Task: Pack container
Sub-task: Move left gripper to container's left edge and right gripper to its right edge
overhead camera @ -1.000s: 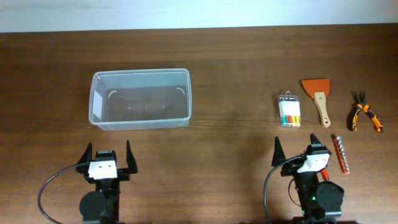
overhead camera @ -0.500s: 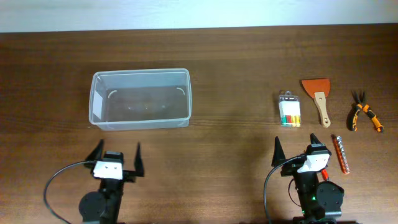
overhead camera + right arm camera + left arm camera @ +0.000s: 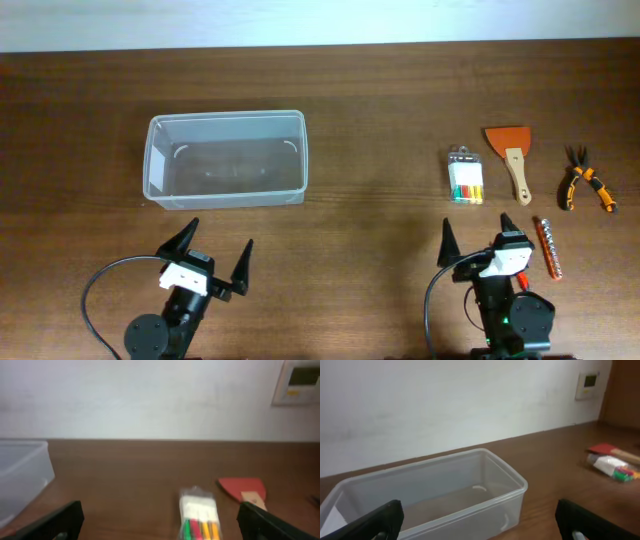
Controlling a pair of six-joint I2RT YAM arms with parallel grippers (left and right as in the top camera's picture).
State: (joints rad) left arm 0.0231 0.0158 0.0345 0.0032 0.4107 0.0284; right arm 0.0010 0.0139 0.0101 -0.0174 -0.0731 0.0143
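Two claws spread, empty; left claw (image 3: 218,240) just swung rightward; right claw (image 3: 476,235) unmoved; container (image 3: 226,160) bare, packing not begun; marker pack (image 3: 466,178) nearest right claw.

Left claw (image 3: 218,240) and right claw (image 3: 476,235) both gape wide — the left angled rightward.

Left wrist view. Translucent container (image 3: 435,490) sits on the brown table (image 3: 555,455), long side toward the camera, one rounded corner nearest, thick rim visible all round. Behind the container: white wall (image 3: 445,400). Right of the container: a red scraper (image 3: 607,450), with a clear packet of coloured sticks (image 3: 615,467) just in front of it. Left gripper (image 3: 477,515): dark fingers (image 3: 380,520) spread wide, one either side of the container's near edge, not touching it.
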